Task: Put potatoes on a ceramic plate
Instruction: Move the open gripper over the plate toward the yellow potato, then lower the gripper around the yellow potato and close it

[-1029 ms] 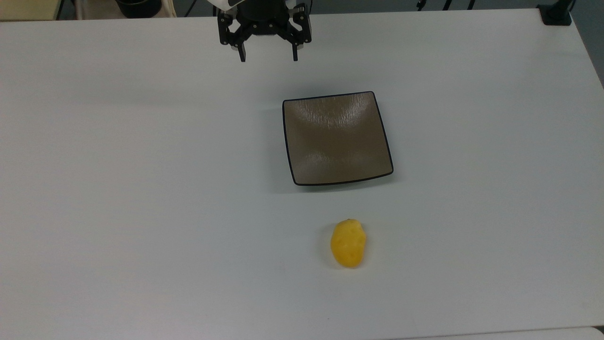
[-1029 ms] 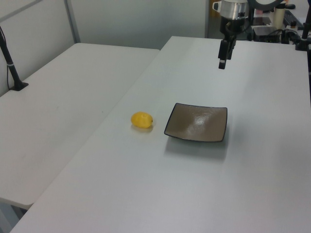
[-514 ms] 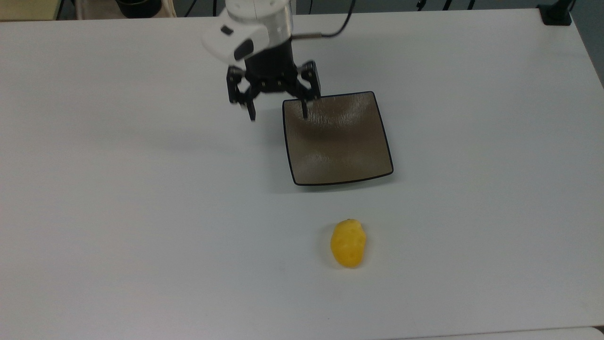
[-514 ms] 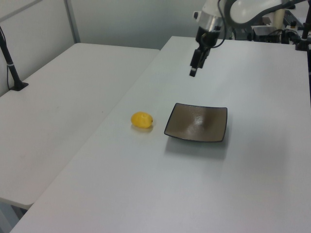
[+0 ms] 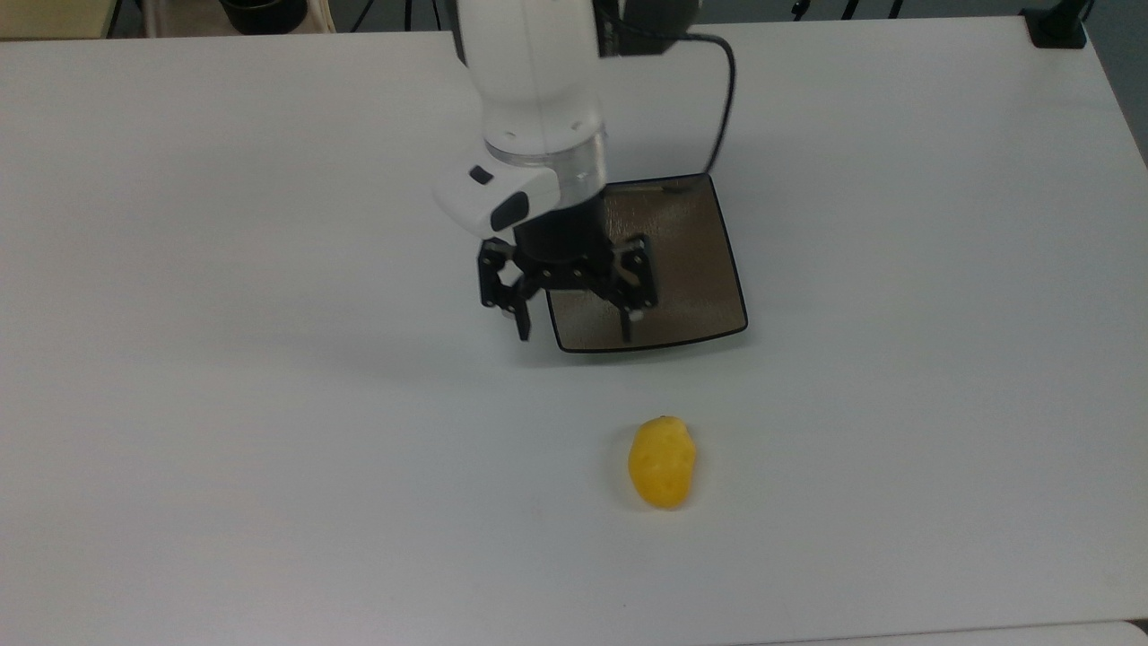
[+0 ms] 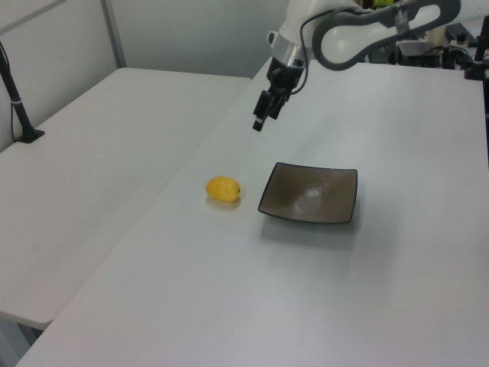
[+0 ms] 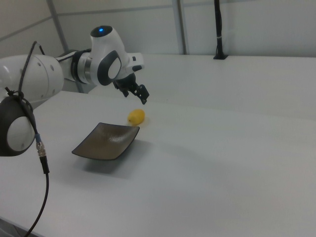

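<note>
A bright yellow, lumpy potato [image 5: 662,463] lies on the white table, near the top view's bottom and just below the plate. The square brown-grey ceramic plate [image 5: 700,260] with a black rim holds nothing, and the arm covers its left part in the top view. My gripper [image 5: 575,335] hangs open and empty in the air, over the plate's lower left corner in the top view. In the left view the gripper [image 6: 260,122] is well above the table, higher than the potato [image 6: 223,189] and the plate [image 6: 309,193]. In the right view the gripper [image 7: 143,98] hovers just above the potato [image 7: 137,116], behind the plate [image 7: 106,141].
A black clamp post [image 5: 1058,27] stands at the table's corner in the top view's upper right. A second white table with a black post [image 6: 19,107] adjoins on the left view's left. A black cable [image 5: 722,99] trails from the arm over the plate's far edge.
The arm has swept from the table's far edge across the plate toward the potato. The gripper stayed open. Potato and plate have not moved.
</note>
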